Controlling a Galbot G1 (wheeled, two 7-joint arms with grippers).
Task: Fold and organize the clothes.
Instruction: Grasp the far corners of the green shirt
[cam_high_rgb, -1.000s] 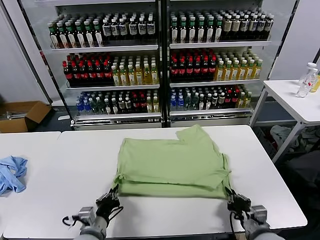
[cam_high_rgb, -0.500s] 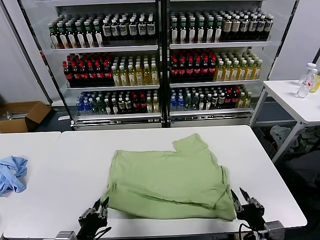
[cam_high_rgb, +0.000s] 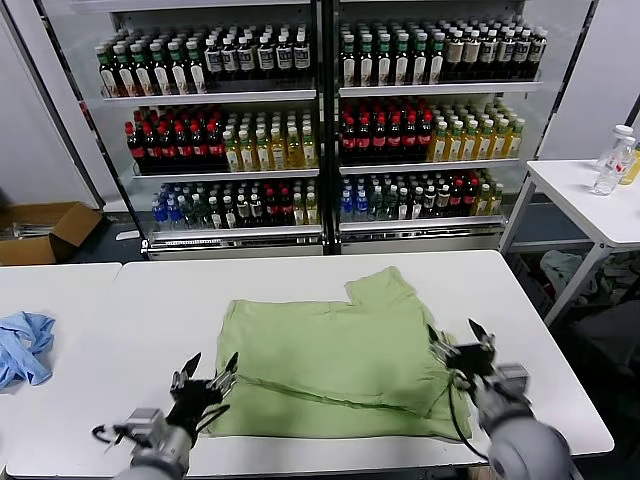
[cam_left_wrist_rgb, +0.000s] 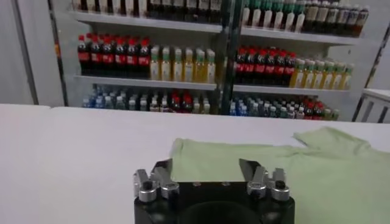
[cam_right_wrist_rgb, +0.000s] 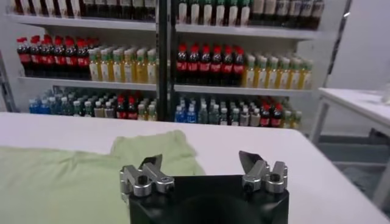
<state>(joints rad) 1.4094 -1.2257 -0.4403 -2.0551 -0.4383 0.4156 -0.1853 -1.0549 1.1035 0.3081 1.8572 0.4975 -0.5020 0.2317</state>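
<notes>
Left end effector (cam_high_rgb: 206, 370): jaws spread apart, gripping nothing, just off the near left corner of the light green shirt (cam_high_rgb: 335, 360); right end effector (cam_high_rgb: 460, 338): jaws likewise apart and empty, at the shirt's right edge; shirt lies folded on the white tabletop (cam_high_rgb: 150, 300) (plain side up, one sleeve pointing toward the far edge); blue cloth (cam_high_rgb: 22, 345) on the adjoining table, well apart; bottle-stocked cooler (cam_high_rgb: 320, 120) behind.

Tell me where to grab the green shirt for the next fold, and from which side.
Probably the sleeve at the far right with the right gripper, and the shirt's left side toward its far part with the left. The near hem lies flat along the table's front, and the open left gripper and right gripper already flank the shirt; the sleeve sticks out at the far edge.
</notes>
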